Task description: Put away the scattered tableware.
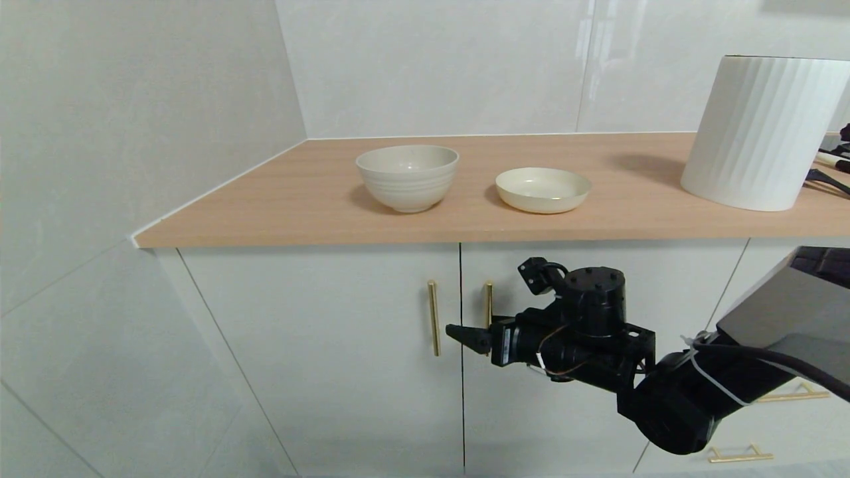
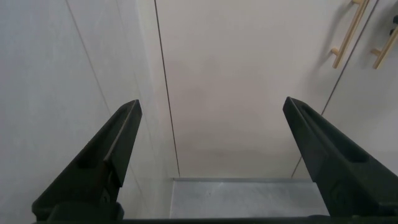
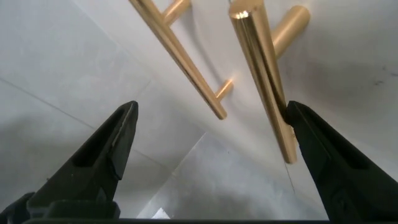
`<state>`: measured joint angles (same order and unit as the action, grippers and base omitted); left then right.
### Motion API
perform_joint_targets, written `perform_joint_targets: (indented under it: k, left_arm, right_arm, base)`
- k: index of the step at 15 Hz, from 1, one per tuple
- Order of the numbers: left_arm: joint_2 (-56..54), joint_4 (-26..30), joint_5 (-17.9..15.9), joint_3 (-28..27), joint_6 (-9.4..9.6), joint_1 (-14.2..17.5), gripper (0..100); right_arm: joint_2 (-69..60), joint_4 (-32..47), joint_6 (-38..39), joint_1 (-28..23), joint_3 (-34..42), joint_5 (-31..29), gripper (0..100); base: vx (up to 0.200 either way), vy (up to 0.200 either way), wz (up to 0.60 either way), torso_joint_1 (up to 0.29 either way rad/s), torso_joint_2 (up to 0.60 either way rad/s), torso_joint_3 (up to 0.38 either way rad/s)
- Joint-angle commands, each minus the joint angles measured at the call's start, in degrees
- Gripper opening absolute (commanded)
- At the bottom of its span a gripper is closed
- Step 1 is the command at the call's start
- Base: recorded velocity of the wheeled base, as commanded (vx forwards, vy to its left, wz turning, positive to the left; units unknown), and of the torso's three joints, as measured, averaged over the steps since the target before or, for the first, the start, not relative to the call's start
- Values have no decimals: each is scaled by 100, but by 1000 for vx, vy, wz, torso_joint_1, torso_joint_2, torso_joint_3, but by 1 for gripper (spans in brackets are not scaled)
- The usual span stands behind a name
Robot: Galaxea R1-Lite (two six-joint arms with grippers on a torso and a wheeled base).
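Right wrist view: open right tool [image 3: 208, 115] straddles slim brass cabinet handle [image 3: 262, 81] off-centre; closing might glance off it.

The left claw [image 2: 212, 104] is wide open. Its two dark fingers [image 2: 106, 155] stick out with a big gap between them. Past the gap is a plain white cupboard door [image 2: 236, 93]. Two gold handles [image 2: 348, 34] sit on the doors far off to one side. A pale wall [image 2: 37, 81] is next to the cupboard. A bit of grey floor [image 2: 236, 199] shows below the door.
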<state>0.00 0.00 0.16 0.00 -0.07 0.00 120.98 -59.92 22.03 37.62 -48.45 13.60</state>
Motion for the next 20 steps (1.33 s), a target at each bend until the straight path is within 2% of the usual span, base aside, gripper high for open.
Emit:
perform_joint_targets:
  k: [1,6,14,16,17,18,19,20]
  left_arm:
    - [0,0,2,0,-1,0,100]
    - [0,0,2,0,-1,0,100]
    - [0,0,2,0,-1,0,100]
    - [0,0,2,0,7,9,100]
    - [0,9,2,0,139,0,100]
    - [0,9,2,0,166,0,100]
    - [0,0,2,0,113,0,100]
    - [0,0,-33,0,174,0,100]
  right_arm:
    - [-13,-55,12,8,46,116,100]
    - [-48,-169,30,70,283,485,100]
    - [-57,-1303,3,272,1153,977,100]
    - [-101,-1356,3,290,1320,1004,100]
    - [-118,-1409,3,290,1390,1048,100]
    - [-171,-1453,3,290,1540,1065,100]
    - [-198,-1488,3,290,1628,1074,100]
    - [-233,-1523,-14,299,1786,1241,100]
  base:
    - [0,0,0,0,0,0]
    - [0,0,0,0,0,0]
    - [0,0,0,0,0,0]
    - [0,0,0,0,0,0]
    - [0,0,0,0,0,0]
    - [0,0,0,0,0,0]
    - [0,0,0,0,0,0]
    - [0,0,0,0,0,0]
